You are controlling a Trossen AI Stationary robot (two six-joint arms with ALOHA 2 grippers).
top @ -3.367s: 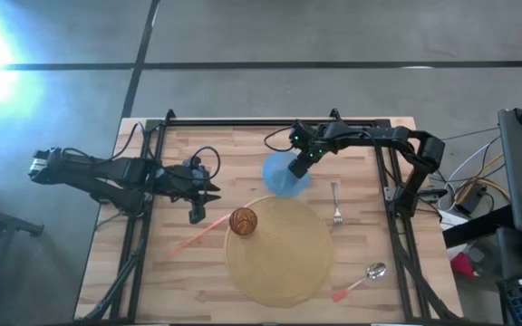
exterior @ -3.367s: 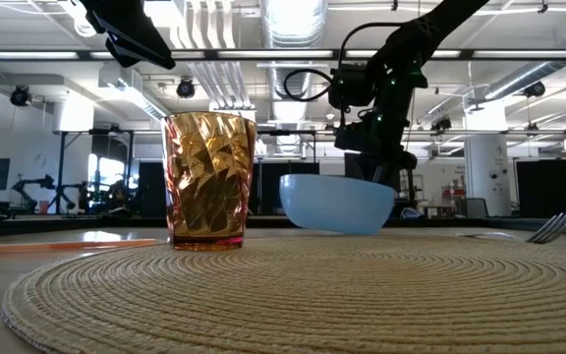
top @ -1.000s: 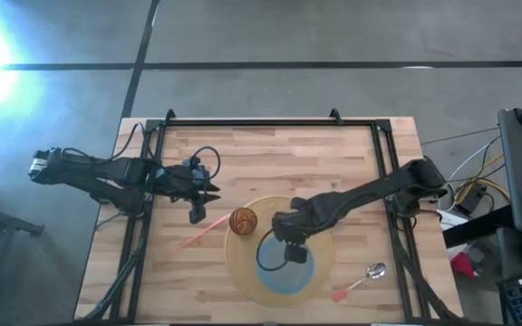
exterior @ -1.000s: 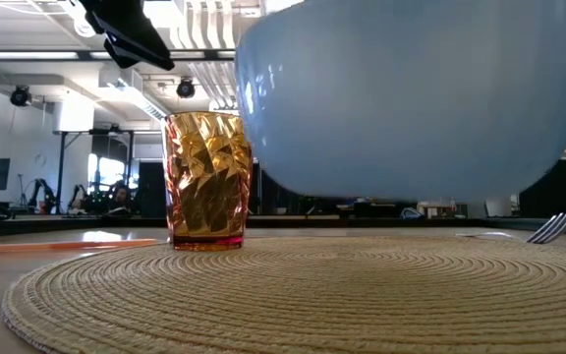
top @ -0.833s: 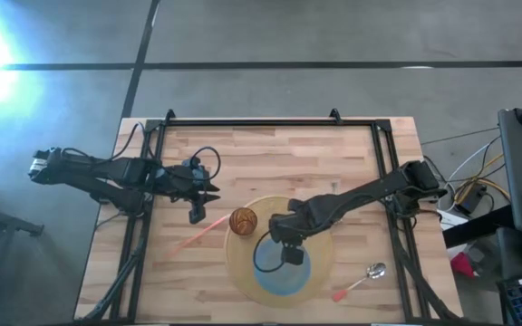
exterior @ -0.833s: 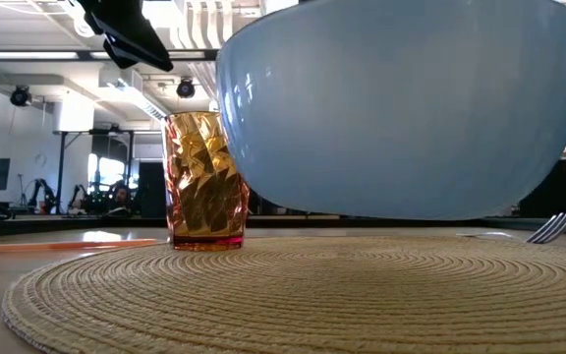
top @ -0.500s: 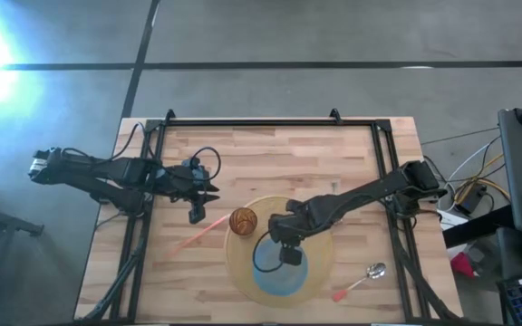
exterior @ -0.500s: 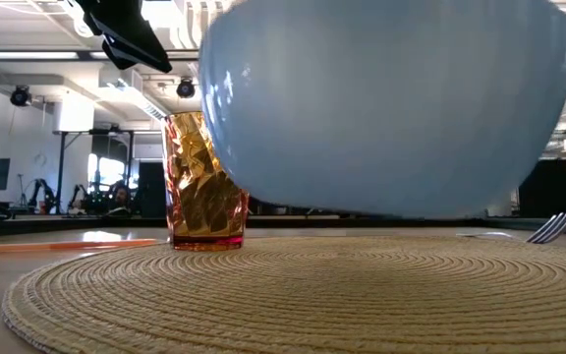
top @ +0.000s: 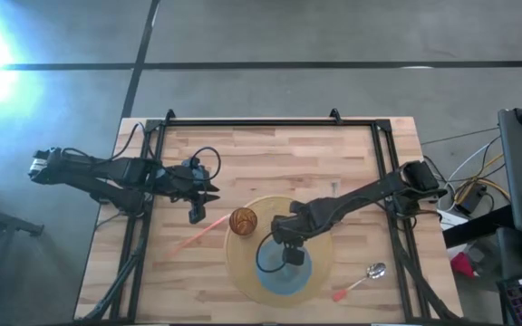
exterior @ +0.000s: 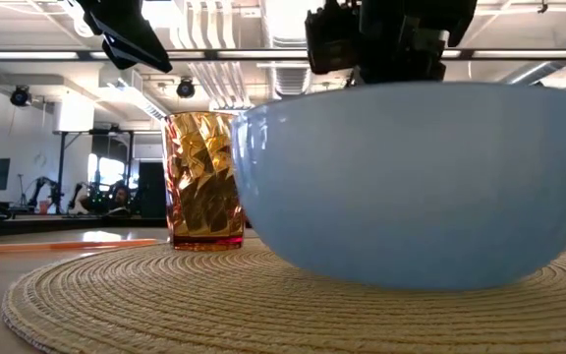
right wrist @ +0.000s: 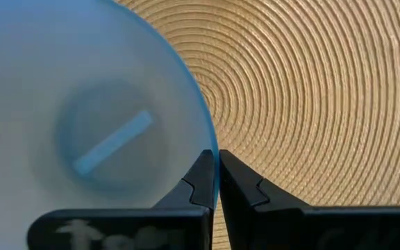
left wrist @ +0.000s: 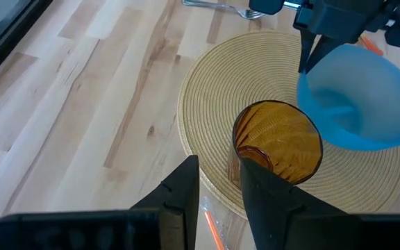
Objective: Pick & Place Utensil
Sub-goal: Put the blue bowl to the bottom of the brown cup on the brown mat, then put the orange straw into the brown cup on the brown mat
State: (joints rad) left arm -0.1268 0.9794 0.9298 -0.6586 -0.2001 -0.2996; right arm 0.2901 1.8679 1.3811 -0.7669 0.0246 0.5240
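Observation:
A light blue bowl (top: pixel 285 273) sits with its base on the round woven placemat (top: pixel 320 226), and my right gripper (top: pixel 289 254) is shut on it. In the low view the bowl (exterior: pixel 416 187) fills the foreground under the right gripper (exterior: pixel 391 39). A silver spoon with an orange handle (top: pixel 362 280) lies on the wood near the table's near right corner. The fork (left wrist: pixel 217 5) lies beyond the mat, mostly under the right arm in the high view. My left gripper (top: pixel 198 214) waits open over the wood, left of the amber glass (top: pixel 243 220). My right gripper pinches the bowl's rim (right wrist: pixel 210 147) on its far side, one finger inside the bowl and one outside. The fingers (right wrist: pixel 201 182) come from above, pointing down. The bowl stands upright with its base (exterior: pixel 411 283) on the placemat.
The amber glass (exterior: pixel 204 180) stands on the mat's far left edge, close to the bowl. A thin orange stick (top: pixel 196 238) lies on the wood left of the mat. Black frame rails (top: pixel 391 181) run along the table's sides. Bare wood (top: pixel 270 149) lies toward the far edge.
My right gripper has come down with the bowl still in its hold. The bowl hung clear above the placemat a second ago and now stands on it, level, just near of the glass. The left arm has kept still.

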